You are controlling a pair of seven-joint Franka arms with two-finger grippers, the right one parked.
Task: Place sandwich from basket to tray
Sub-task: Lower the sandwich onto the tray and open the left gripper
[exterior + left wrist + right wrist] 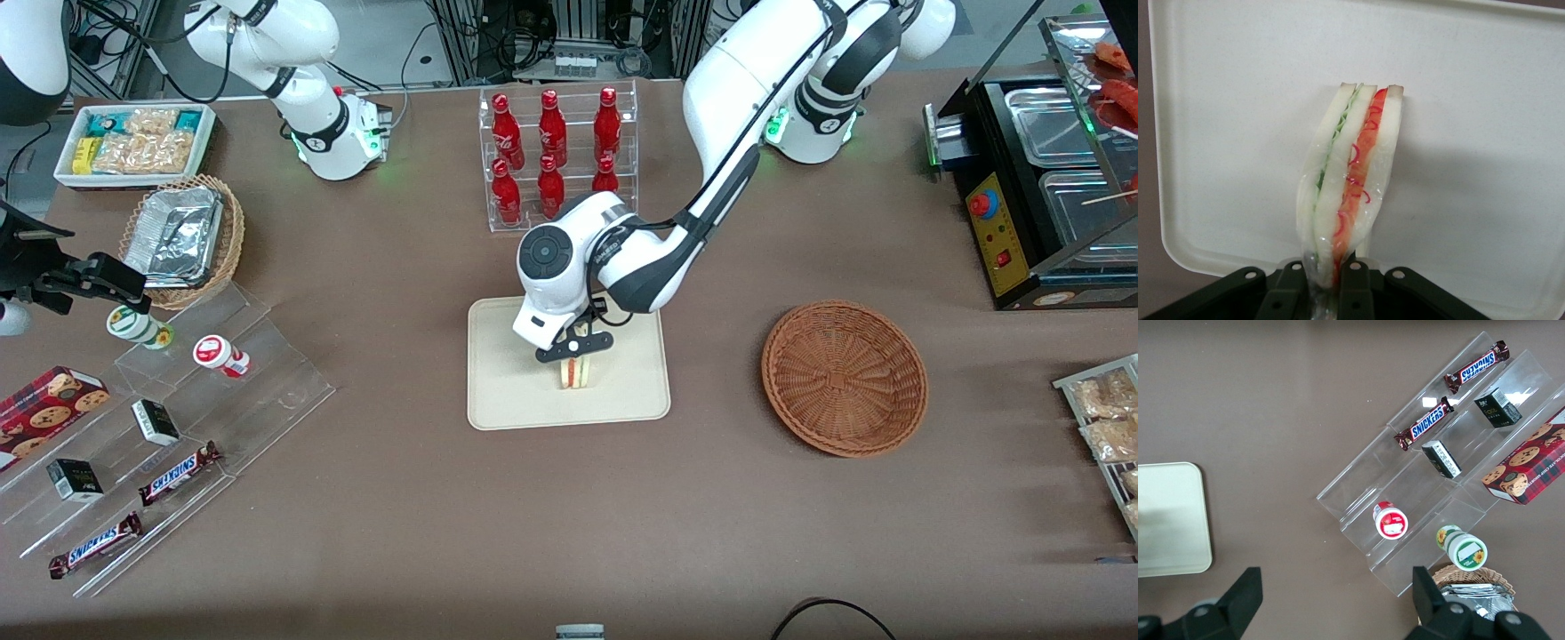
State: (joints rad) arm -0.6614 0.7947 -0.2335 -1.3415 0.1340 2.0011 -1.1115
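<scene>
A: Report the position of the left arm's pincer.

B: It hangs over the flat rectangular cream-beige plastic tray, which lies at the middle of the brown surface, and it points down at the tray floor.

A: State of the pincer?

B: Clenched on a load. In the left wrist view the two black fingers press from both sides on one end of the triangular sandwich of pale bread with red and green filling stripes, sealed in clear film.

A: Location of the sandwich?

B: Between the fingers, standing on edge over the tray. In the front view its lower end is at the tray floor; actual contact cannot be confirmed. It sits inside the rim, near the middle of the tray.

A: Location of the basket?

B: The round, shallow, reddish-brown woven wicker basket rests on the surface well apart from the tray, toward the working arm's end. Nothing lies in it.

A: Other items near the tray?

B: A clear acrylic rack of red bottles stands farther from the front camera than the tray, close to the surface's edge.
</scene>
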